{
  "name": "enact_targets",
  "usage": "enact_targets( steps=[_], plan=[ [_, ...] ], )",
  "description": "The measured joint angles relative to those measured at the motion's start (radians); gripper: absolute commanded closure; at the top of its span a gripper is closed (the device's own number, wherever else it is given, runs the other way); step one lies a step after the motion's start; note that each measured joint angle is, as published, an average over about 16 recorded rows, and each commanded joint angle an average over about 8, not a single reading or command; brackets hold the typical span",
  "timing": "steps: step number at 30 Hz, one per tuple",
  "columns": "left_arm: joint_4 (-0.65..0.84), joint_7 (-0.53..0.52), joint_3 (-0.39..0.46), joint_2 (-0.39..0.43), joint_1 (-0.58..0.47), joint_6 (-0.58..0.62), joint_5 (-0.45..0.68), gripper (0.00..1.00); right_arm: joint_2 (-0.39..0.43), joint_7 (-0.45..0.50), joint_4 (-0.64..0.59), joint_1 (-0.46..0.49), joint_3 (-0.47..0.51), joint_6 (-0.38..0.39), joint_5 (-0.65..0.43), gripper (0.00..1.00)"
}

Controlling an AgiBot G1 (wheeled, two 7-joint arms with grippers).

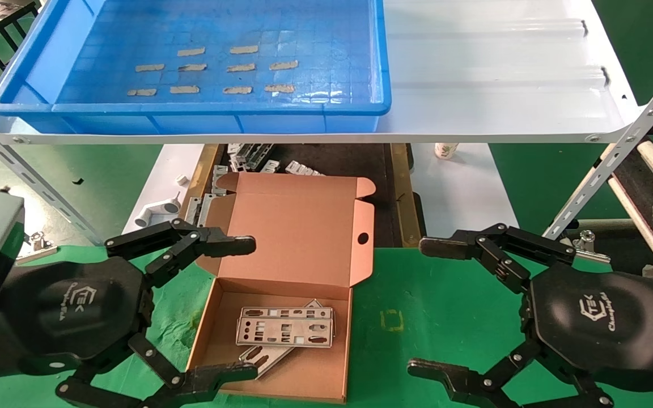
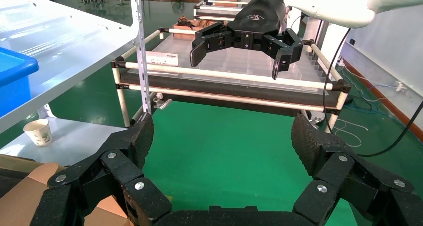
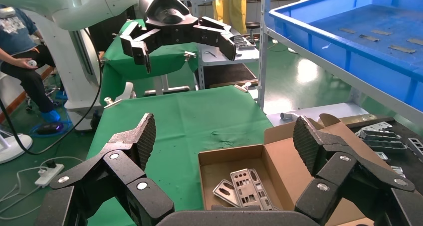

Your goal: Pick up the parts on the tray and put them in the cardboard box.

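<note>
The parts (image 1: 285, 331) are silver slotted plates, at least two, overlapping on the floor of the open cardboard box (image 1: 298, 226) on the green mat. They also show in the right wrist view, parts (image 3: 247, 186) in the box (image 3: 294, 161). The blue tray (image 1: 190, 107) stands on the white shelf behind and holds only tan tape strips (image 1: 241, 68); no parts lie in it. My left gripper (image 1: 247, 309) is open at the box's left side, its fingers spanning the box's left wall. Right of the box, my right gripper (image 1: 420, 307) hovers open over the mat. Both hold nothing.
The white shelf (image 1: 502, 85) overhangs the space behind the box. Below it lie grey bent brackets (image 1: 253, 156), a white pipe elbow (image 1: 156, 212) and a paper cup (image 1: 445, 150). A roller rack (image 1: 644, 170) stands at the right. A person (image 3: 20, 51) sits beyond the mat.
</note>
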Motion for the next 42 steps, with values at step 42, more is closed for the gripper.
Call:
enact_targets(
  steps=[42],
  plan=[
    [0.0, 0.0, 0.0, 0.0, 0.0, 0.0, 0.0, 0.0, 0.0, 0.0, 0.0, 0.0, 0.0, 0.0, 0.0, 0.0]
  ],
)
